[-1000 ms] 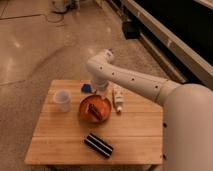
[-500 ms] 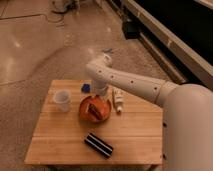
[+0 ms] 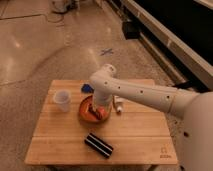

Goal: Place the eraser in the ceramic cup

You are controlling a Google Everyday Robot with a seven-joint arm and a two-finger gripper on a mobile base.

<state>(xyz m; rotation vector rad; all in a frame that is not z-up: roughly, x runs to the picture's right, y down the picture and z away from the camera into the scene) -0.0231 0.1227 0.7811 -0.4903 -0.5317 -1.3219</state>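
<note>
The eraser [image 3: 98,145], a black block with pale stripes, lies flat on the wooden table [image 3: 55,145] near its front edge. The white ceramic cup [image 3: 61,100] stands upright at the table's left, with nothing visible inside. My white arm reaches in from the right. Its gripper [image 3: 99,111] hangs down over the orange bowl [image 3: 88,114], which is behind the eraser and to the right of the cup. The gripper touches neither the eraser nor the cup.
A flat blue object [image 3: 87,88] lies at the table's back edge, partly behind my arm. A white tube [image 3: 118,104] rests just right of the bowl. Polished floor surrounds the table, and a dark wall base runs along the right.
My arm's wrist has dropped and come toward the front of the table, bringing the gripper lower over the bowl. The eraser and cup have not moved.
</note>
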